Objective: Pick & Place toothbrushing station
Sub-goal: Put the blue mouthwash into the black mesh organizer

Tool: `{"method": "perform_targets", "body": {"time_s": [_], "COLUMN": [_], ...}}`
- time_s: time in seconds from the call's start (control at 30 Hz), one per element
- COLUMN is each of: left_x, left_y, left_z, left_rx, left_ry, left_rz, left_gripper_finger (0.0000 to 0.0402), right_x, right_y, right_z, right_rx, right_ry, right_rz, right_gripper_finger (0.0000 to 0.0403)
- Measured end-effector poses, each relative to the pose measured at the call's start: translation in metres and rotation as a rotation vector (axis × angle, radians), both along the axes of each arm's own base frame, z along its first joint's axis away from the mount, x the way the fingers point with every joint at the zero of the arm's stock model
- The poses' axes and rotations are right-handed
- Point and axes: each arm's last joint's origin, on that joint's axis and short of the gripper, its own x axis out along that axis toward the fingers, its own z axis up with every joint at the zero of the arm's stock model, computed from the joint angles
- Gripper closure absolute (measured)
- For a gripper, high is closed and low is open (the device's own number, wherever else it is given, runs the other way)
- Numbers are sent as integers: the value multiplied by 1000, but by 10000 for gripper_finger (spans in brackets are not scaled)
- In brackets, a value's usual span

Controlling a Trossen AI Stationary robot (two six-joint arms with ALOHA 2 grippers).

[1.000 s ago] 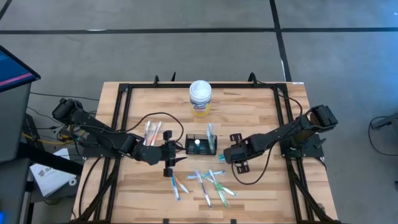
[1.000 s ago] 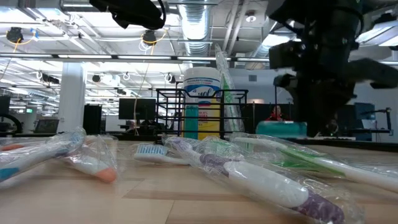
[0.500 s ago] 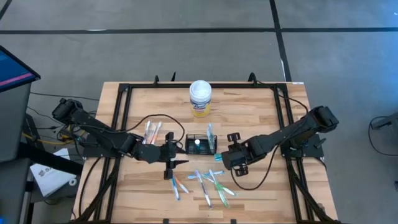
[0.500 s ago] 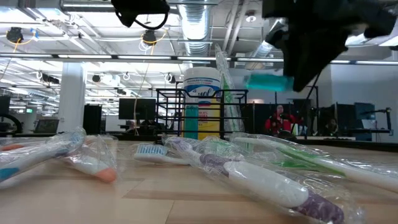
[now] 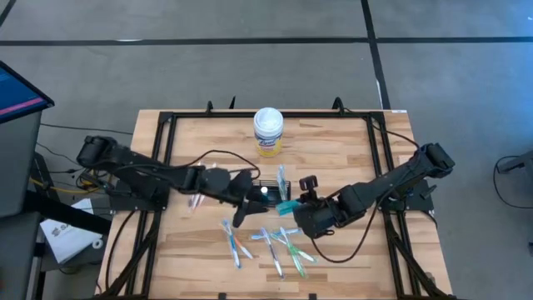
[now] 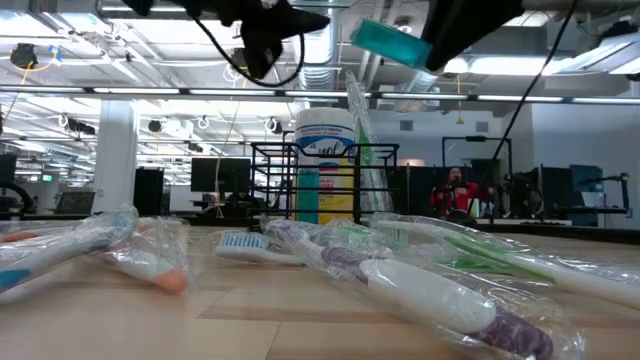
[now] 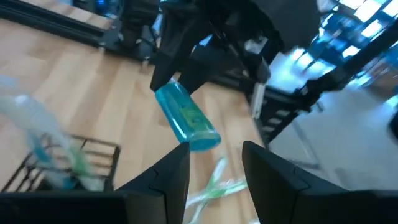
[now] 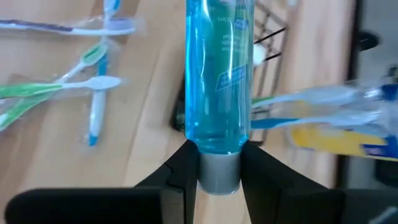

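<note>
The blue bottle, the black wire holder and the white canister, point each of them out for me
blue bottle (image 8: 217,74): right wrist view, middle of its clear blue body.
black wire holder (image 5: 268,192): high view, its mesh rim.
white canister (image 5: 268,122): high view, centre of its round lid.

grey floor (image 5: 250,75), ceiling lights (image 6: 60,45), monitors (image 6: 215,175)

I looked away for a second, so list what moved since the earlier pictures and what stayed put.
The right gripper, shut on the clear blue tube with a grey cap, carried it up and toward the small black wire-mesh holder. The left gripper, open, reached across toward the holder and the tube. The white canister with a yellow label, the wrapped toothbrushes on the wooden table and the holder stayed put.
</note>
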Motion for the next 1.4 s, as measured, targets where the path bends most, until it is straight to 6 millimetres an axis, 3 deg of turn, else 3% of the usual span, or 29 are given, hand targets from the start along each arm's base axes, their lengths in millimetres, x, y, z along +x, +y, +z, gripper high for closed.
{"method": "perform_targets", "body": {"time_s": [0.27,0.47,1.4], "left_x": [12,18,23], "left_y": [32,45,43], "left_z": [-10,-18,-16], "left_rx": [-180,-288,-505], "left_ry": [37,63,70], "left_rz": [28,42,-36], "left_gripper_finger": [259,259,258], "right_x": [0,3,16], "right_y": [-1,0,4], "right_z": [1,2,6], "right_rx": [-32,-38,-182], "right_ry": [-11,-34,-112], "right_rz": [-4,18,122], "right_gripper_finger": [316,316,316]}}
